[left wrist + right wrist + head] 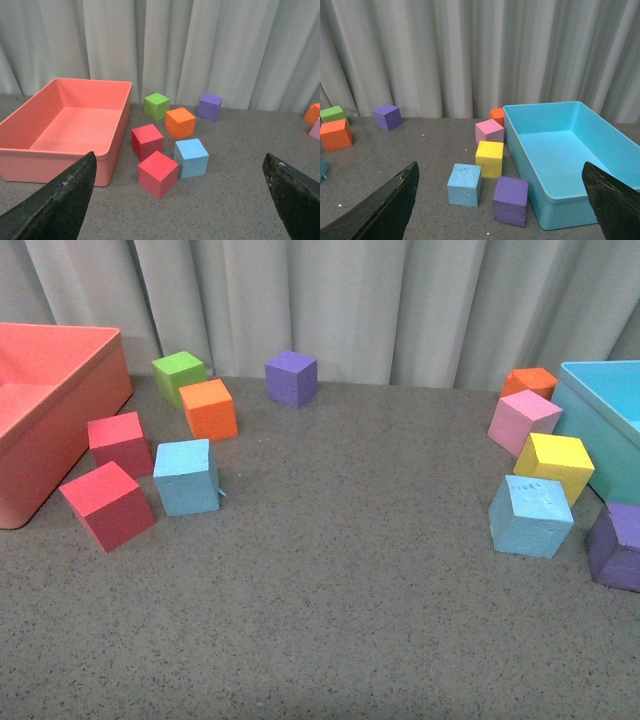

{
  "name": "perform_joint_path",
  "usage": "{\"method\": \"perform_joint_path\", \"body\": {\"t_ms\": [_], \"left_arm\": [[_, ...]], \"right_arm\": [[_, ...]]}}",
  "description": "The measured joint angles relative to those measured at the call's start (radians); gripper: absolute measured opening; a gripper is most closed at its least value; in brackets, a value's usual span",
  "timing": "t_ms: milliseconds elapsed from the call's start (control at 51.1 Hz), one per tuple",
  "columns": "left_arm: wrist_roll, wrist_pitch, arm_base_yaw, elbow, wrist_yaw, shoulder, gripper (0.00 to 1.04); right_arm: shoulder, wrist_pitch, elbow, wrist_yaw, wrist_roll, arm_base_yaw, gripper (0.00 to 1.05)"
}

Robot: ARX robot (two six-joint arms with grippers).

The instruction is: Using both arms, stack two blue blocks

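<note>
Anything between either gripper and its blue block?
Nothing visible blocks either. The left blue block lies ahead of the open left jaws; a red block sits close beside it, slightly nearer. The right blue block is clear ahead of the open right jaws, a purple block beside it.

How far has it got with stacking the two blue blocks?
Nothing looks done yet. The left blue block sits by the red cubes, the right blue block across the table beside the yellow cube, both unstacked. Nothing is in hand: the left gripper and right gripper are open and empty. Left to do: grasping, bringing together, stacking.
</note>
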Motion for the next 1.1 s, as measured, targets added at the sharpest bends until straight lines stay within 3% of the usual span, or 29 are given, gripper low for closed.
{"method": "perform_joint_path", "body": {"t_ms": [1096], "left_arm": [[0.0, 0.0, 0.0, 0.0, 0.0, 0.0, 0.98]], "right_arm": [[0.0, 0.0, 0.0, 0.0, 0.0, 0.0, 0.95]]}}
